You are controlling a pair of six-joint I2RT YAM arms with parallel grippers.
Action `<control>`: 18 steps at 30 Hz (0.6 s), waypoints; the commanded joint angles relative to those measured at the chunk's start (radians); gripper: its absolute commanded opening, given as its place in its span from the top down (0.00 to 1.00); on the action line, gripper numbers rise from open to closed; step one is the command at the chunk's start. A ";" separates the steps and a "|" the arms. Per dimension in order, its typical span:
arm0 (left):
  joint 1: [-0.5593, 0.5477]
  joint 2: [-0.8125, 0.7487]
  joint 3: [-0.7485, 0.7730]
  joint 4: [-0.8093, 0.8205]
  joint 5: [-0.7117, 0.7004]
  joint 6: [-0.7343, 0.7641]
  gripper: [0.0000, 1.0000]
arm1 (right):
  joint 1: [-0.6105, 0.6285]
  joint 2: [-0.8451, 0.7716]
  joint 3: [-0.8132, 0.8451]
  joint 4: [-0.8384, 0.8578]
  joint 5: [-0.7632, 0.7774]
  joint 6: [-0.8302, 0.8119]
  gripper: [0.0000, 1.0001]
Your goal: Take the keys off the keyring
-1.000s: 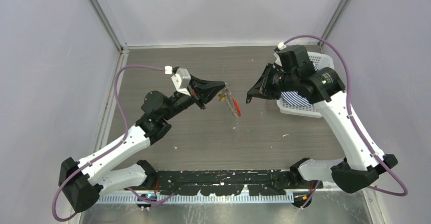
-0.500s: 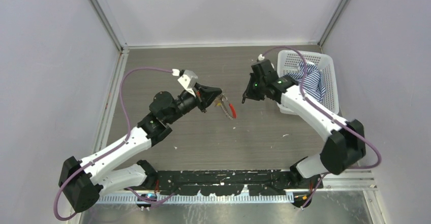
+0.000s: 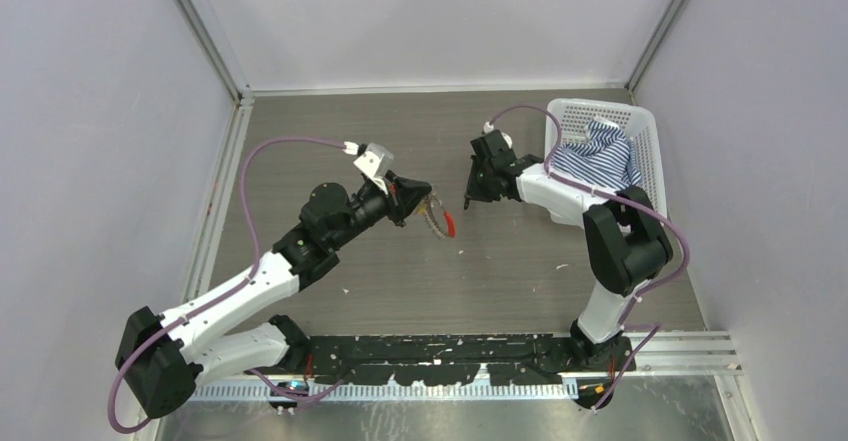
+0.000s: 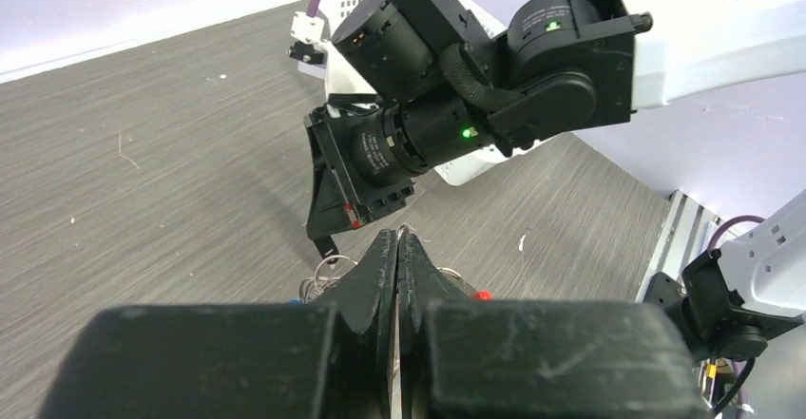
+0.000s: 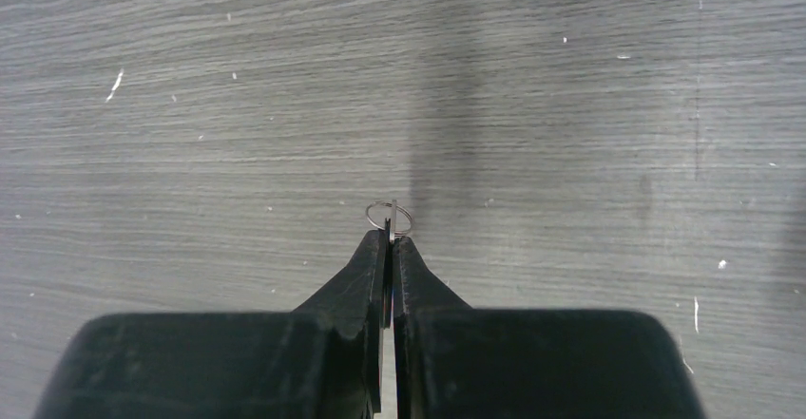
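Keyring with its red section showing hangs from the left claw, which is pinched shut on it above the middle of the table. Well below it, close to the table top, the right claw is clamped tight on a small silver ring that pokes out past its tips.
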 commanded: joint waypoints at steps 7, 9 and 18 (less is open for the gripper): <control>-0.003 -0.012 -0.002 0.029 -0.038 0.005 1.00 | -0.011 0.079 0.044 0.068 0.029 -0.038 0.94; -0.004 -0.013 -0.003 0.026 -0.039 0.008 1.00 | -0.011 0.083 0.045 0.067 0.033 -0.039 0.92; -0.003 -0.014 -0.021 0.031 -0.049 0.004 1.00 | -0.010 0.082 0.049 0.045 0.041 -0.051 0.81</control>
